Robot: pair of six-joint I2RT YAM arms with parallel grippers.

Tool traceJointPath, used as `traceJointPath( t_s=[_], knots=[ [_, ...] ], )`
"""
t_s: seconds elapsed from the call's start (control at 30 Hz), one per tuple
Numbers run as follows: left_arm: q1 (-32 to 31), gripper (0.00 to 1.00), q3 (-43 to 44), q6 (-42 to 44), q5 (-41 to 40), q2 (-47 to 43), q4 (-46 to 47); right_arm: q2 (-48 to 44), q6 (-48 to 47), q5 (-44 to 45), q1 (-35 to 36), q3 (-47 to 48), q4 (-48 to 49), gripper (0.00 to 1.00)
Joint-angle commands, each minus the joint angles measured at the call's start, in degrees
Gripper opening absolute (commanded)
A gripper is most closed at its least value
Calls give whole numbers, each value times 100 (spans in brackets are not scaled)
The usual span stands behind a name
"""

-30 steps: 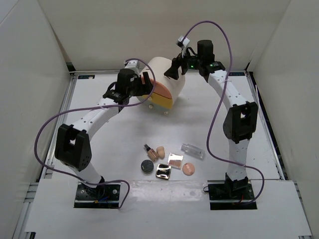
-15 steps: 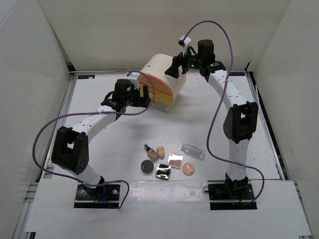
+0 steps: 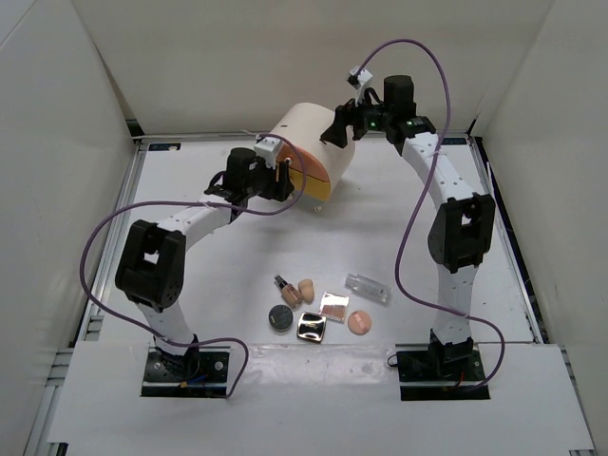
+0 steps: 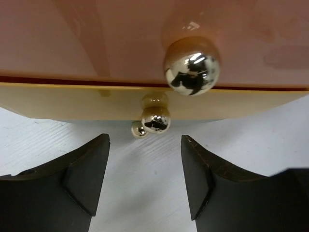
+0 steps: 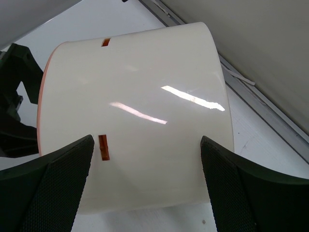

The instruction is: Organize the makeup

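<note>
A large cream cylinder with glossy drawer fronts lies on its side at the far part of the white table. Only the overhead camera shows the makeup, which lies loose on the table, well apart from the cylinder on its near side, towards the arm bases. Closest to the cylinder are a small brown-capped item and the beige sponges, with a clear case off to their right. Farther from the cylinder sit a black round compact, a shiny square compact, a pinkish square compact and a round peach puff. Any print on them is too small to read.

The left wrist camera gives what the overhead view cannot resolve. A pink drawer front carries a large gold ball knob. The yellow drawer front below it has a smaller gold knob and, beside that, the tiny gold knob of a third, lower drawer. The left gripper has its fingers parted with only bare table between them, the tips just short of the smaller knob, holding nothing.

The right wrist camera sees the cylinder's smooth curved wall, which has two small orange marks. The right gripper is spread wide astride that wall; whether its pads press on it cannot be told
</note>
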Motion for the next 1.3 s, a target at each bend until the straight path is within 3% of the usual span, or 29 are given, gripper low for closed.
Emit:
traceJointPath(
  t_s=[0.0, 0.2, 0.43, 0.5, 0.57, 0.7, 1.0, 1.27],
  knots=[
    [31, 70, 156, -124, -51, 49, 317, -45, 120, -11, -63, 92, 74, 92],
    [-65, 59, -187, -458, -156, 93, 1090, -63, 199, -37, -80, -84, 145, 92],
    [-180, 55, -143, -546, -200, 155, 1187, -115, 278, -46, -133, -154, 162, 92],
    [-206, 46, -82, -581, -349, 242, 1179, -115, 279, -63, -133, -190, 180, 92],
    [-215, 29, 23, -625, -385, 322, 1091, -115, 305, -29, -133, -225, 162, 92],
    [-215, 20, 33, -651, -490, 209, 906, -133, 384, -72, -203, -260, 198, 91],
    [-206, 19, -986, -792, -1017, -828, 362, -326, 384, -63, -230, -436, 268, 91],
    [-259, 24, -1848, -1012, -1105, -1848, -191, -414, 226, -2, -274, -471, 92, 90]
  ],
)
